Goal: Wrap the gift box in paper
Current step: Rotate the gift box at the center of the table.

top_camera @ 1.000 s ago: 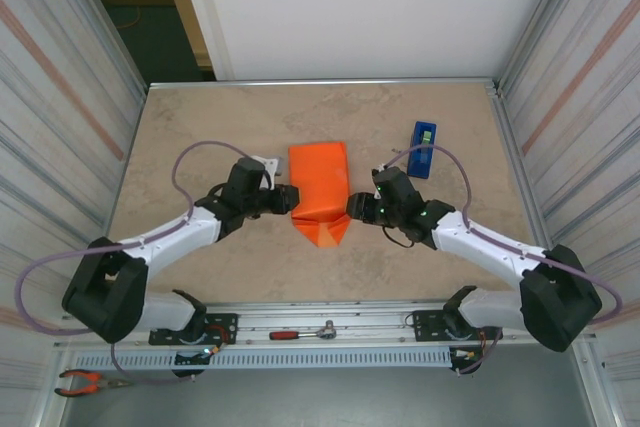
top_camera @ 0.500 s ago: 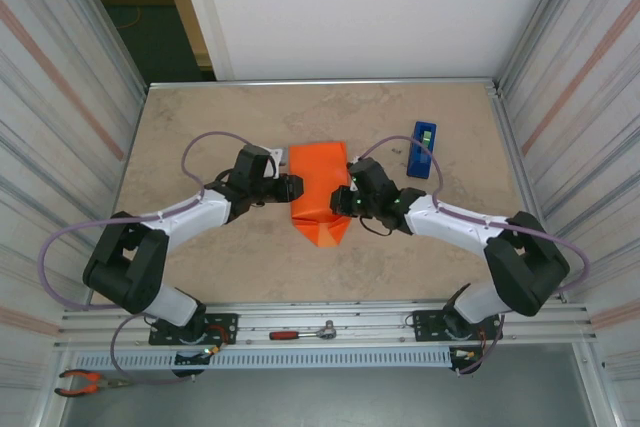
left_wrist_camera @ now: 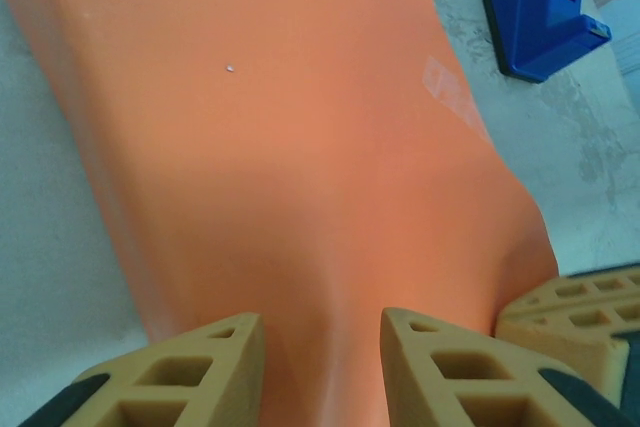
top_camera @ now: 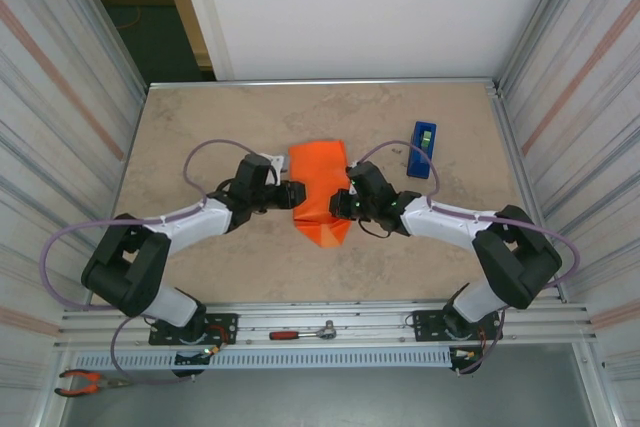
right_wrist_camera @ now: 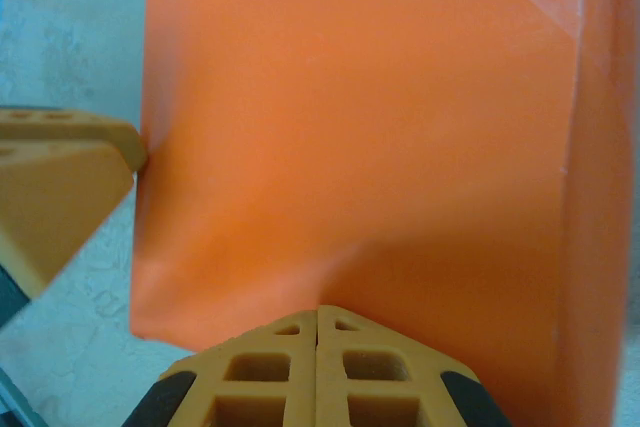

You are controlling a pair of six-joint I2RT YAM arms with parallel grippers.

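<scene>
Top view: the box (top_camera: 319, 179), wrapped in orange, lies between the two grippers. The left gripper (top_camera: 293, 194) meets its left side and the right gripper (top_camera: 337, 203) its right side, tip facing tip across it. A loose pointed flap of paper (top_camera: 323, 233) juts out just behind both tips, toward the arm bases. A blue dispenser (top_camera: 422, 149) stands ahead and outboard of the right gripper, apart from the box. From this height the fingers are too small to judge.

Left wrist: the left gripper (left_wrist_camera: 320, 362) has its fingers spread part way. The orange surface runs smooth straight ahead of the gap, with nothing caught between the pads. Ahead and to the right, the right gripper's fingers (left_wrist_camera: 565, 322) press into the far edge, where the paper dents. A clear tape patch (left_wrist_camera: 445, 95) shows on the paper further ahead, and the dispenser stands beyond it.

Right wrist: the right gripper (right_wrist_camera: 318, 352) has its fingers pressed together with nothing between them, tips against the box's edge. At its left, a left-gripper finger (right_wrist_camera: 65, 182) touches the box's edge, away from the corner. A slanted fold line crosses the paper far ahead on the right.
</scene>
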